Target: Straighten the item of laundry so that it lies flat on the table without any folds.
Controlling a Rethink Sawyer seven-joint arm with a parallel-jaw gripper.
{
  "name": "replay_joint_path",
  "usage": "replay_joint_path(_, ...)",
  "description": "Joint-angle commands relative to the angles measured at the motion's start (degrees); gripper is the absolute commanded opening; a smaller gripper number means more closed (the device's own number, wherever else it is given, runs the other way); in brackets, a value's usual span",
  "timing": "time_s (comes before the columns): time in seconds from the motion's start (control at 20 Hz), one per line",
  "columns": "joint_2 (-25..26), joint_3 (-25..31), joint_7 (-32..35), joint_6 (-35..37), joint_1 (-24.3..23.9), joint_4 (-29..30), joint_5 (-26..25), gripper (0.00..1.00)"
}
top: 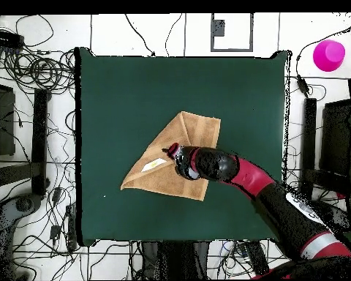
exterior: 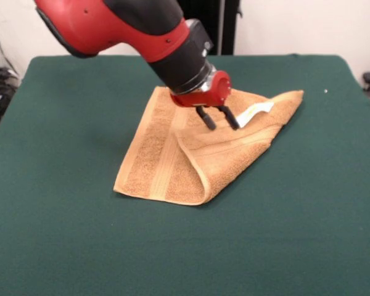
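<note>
Towel near desk centre, folded over on itself, one flap doubled across, white label exposed. Tool just above folded flap, fingers spread, holding nothing. Step in hand: probably reaching for flap. Next: pinch top layer only, draw flap outward, open fold.

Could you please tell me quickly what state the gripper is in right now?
Gripper: open, jaws spread apart just above the folded towel, beside its white label, holding nothing.
</note>
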Motion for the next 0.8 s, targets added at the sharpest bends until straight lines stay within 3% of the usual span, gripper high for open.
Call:
replay_joint_path(0.05,-5.4,-0.2,-4.9,6.1,5.6,0.3,-5.2,1.0)
replay_joint_path(0.8,-4.0,-1.1,-6.2,8.8,5.4,-1.3,-7.8,1.0)
